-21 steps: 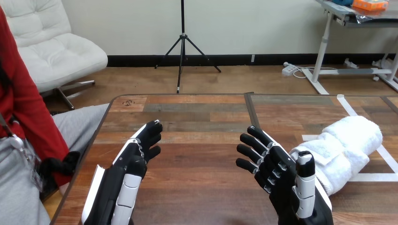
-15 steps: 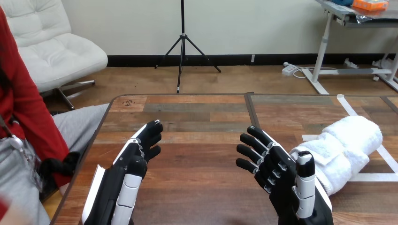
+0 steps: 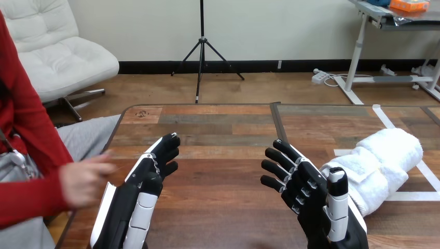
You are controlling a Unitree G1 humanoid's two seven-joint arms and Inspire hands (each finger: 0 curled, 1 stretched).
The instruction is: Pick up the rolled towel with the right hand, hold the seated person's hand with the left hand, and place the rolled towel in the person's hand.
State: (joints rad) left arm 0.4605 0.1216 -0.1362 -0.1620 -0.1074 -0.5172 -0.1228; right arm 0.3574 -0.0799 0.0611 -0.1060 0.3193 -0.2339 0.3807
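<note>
A white rolled towel (image 3: 381, 160) lies on the wooden table (image 3: 223, 135) at the right, inside a white tape outline. My right hand (image 3: 311, 194) hovers just left of it, fingers straight and spread, thumb up, holding nothing. Low at the left, my left hand (image 3: 145, 187) is open too, its fingers pointing toward the far edge. The person's hand (image 3: 83, 179), on a red sleeve, reaches in over the table's left edge. It is close beside my left hand and I cannot tell whether they touch.
White tape lines (image 3: 386, 123) mark a rectangle around the towel at the table's right. A dark seam (image 3: 276, 120) runs from the far edge toward me through the middle of the tabletop. The person sits at the left side.
The person's hand has come up from below the table's left edge to beside my left hand. Both my hands and the towel have stayed in place.
</note>
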